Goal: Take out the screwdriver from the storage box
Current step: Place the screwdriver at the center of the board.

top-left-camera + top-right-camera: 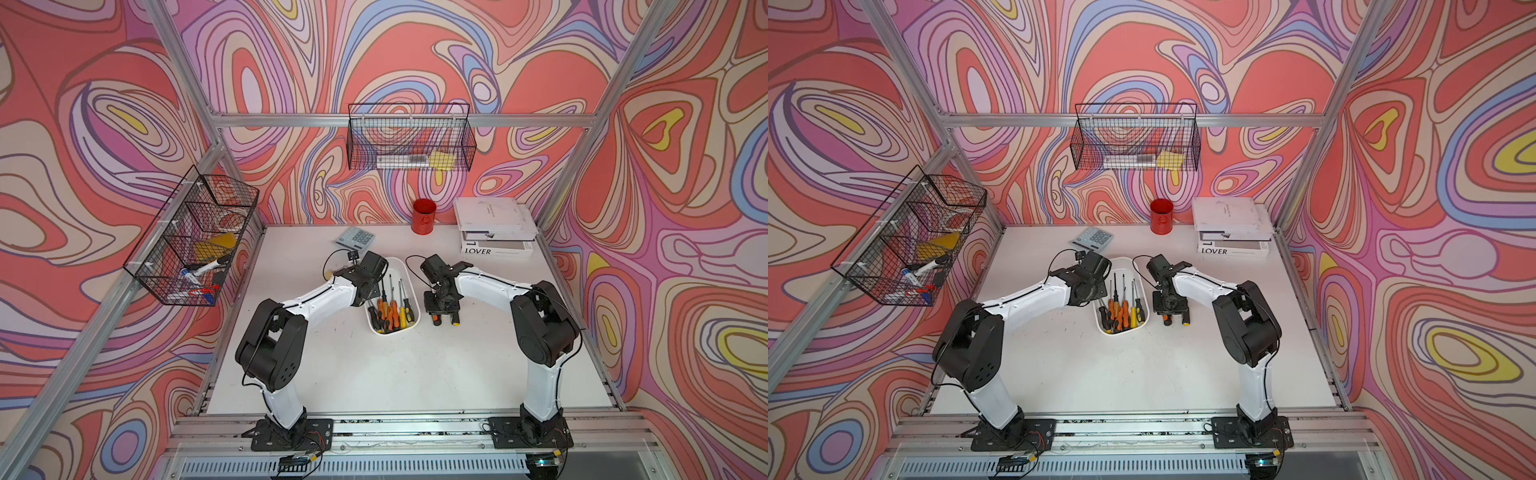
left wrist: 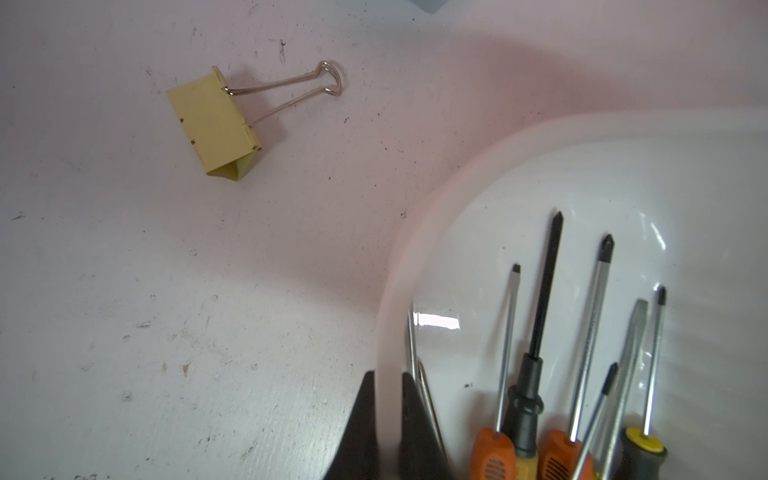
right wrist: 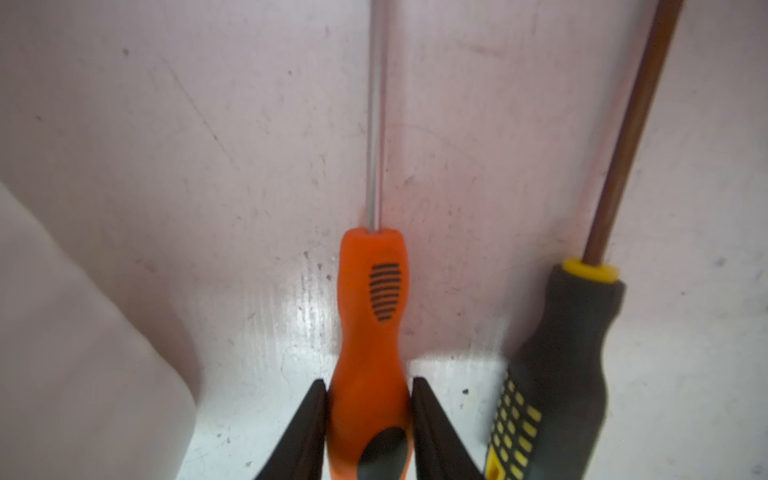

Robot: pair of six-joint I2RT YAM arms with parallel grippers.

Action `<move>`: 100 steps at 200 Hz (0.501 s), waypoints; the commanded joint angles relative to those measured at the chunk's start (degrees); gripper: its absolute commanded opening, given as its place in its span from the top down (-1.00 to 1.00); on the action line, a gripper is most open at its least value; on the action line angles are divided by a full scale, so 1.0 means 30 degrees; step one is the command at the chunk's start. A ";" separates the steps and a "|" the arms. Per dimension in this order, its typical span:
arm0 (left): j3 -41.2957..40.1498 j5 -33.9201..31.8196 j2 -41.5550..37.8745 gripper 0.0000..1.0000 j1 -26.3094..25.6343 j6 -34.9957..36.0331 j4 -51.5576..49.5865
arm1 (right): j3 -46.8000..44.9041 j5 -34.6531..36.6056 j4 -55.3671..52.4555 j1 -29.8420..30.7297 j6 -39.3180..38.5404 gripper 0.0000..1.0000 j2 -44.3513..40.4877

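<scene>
Left arm bent forward, wrist dipped — left end effector [image 2: 386, 376] pinched shut on the storage box [image 2: 432, 199] rim. Right arm mirrors it, right end effector [image 3: 369, 380] low over the counter [image 3: 166, 124] — fingers [image 3: 299, 440] slightly parted astride the orange screwdriver [image 3: 370, 324], lying just right of the box

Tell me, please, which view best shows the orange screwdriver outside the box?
The right wrist view: the orange screwdriver is close up, its handle between the fingers of the right gripper, shaft and grip pattern clear. In both top views the gripper hides all but its handle end. The left wrist view does not show it.
</scene>
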 commanded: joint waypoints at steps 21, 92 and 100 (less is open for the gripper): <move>-0.0056 -0.0922 -0.0515 1.00 0.0093 0.0499 -0.0591 | -0.0019 0.0069 0.0175 -0.0129 0.0178 -0.18 -0.0412; -0.0141 -0.0777 -0.0480 1.00 0.0083 0.0499 -0.0397 | 0.1052 0.0546 0.0252 -0.0042 -0.0734 -0.46 -0.4784; -0.0103 -0.0704 -0.0379 1.00 0.0096 0.0499 -0.0354 | 0.1351 0.0157 0.0305 0.0142 -0.1115 -0.48 -0.5120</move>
